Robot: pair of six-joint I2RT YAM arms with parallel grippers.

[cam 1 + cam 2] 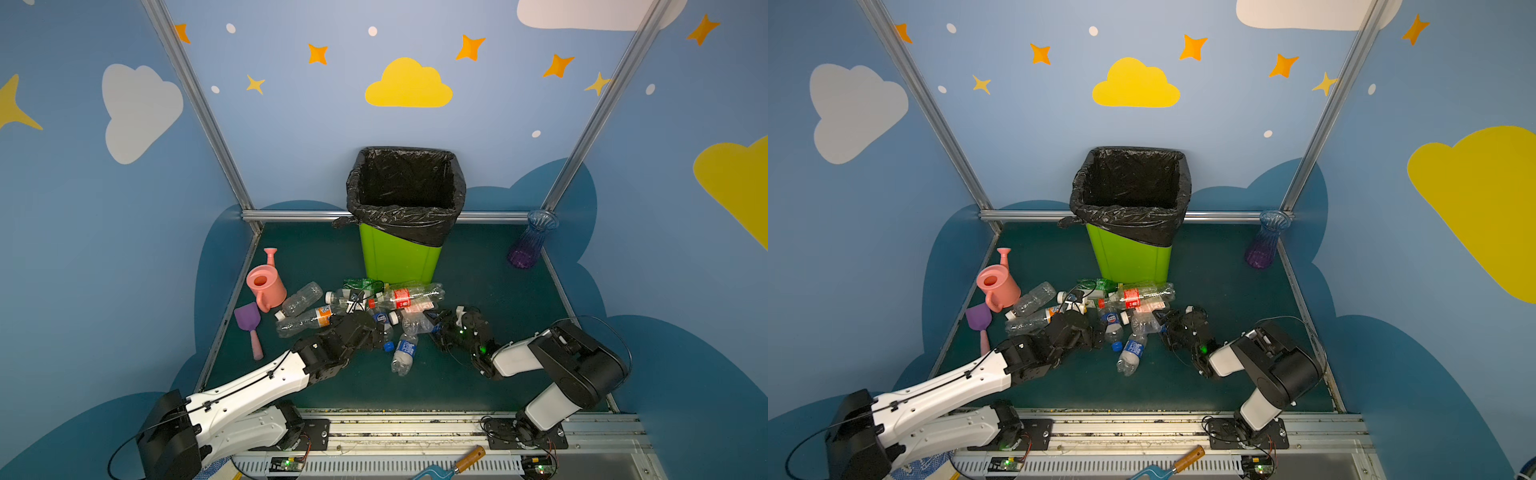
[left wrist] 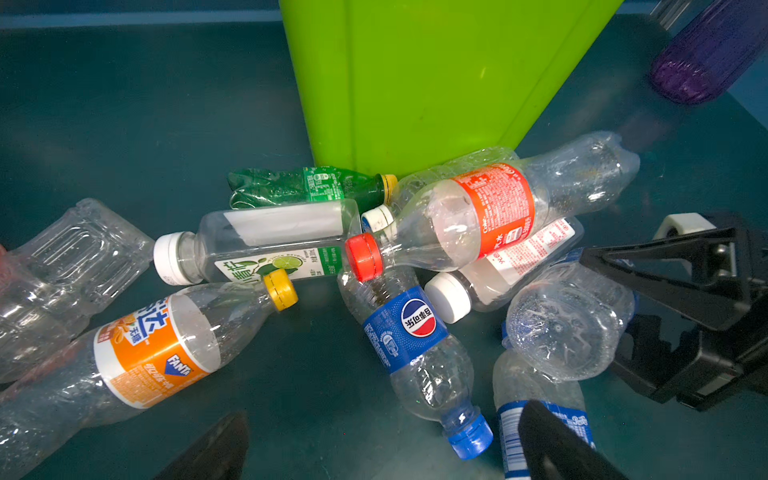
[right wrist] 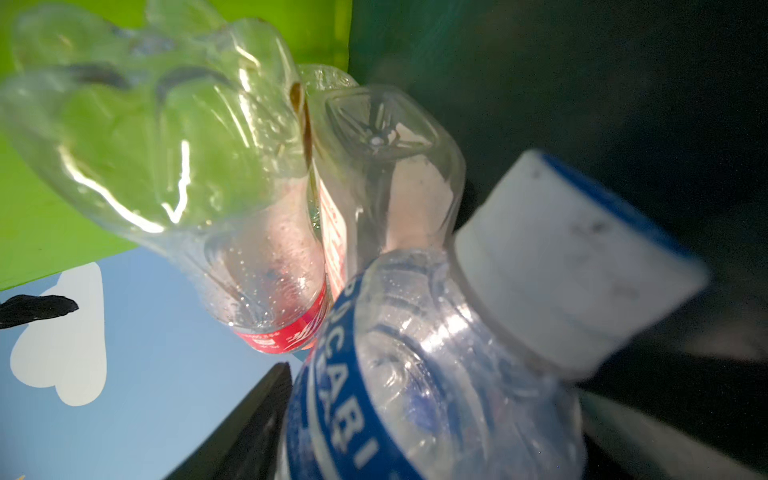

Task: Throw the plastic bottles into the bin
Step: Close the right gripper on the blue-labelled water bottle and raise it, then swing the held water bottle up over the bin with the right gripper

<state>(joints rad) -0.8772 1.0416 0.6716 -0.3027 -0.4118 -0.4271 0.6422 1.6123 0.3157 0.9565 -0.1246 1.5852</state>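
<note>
Our R claw (image 1: pixel 436 326) straddles the blue-label bottle (image 3: pixel 415 374) by its shoulder, jaws half-wide; firm grip or not, we can't tell. L claw (image 2: pixel 382 446) hangs fully open, empty, over the pile, prob. picking its next. Other bottles (image 2: pixel 478 208) lie heaped at the foot of the bin (image 1: pixel 399 257).

Right wrist view: Pocari bottle (image 3: pixel 415 374) crowds the lens, cap blurred, body cut by the frame edge. Right hand (image 1: pixel 434 326): tips buried among the bottles (image 1: pixel 374 303) in both top views; grip or no grip, cannot tell. Left hand (image 2: pixel 382 419): only two dark fingertips (image 2: pixel 552 444) show, rest off-frame. Bin (image 2: pixel 415 83): rim cut off in left wrist view; its bottom partly hidden behind the bottles. Lower bottles of the pile half covered, count unclear.
</note>
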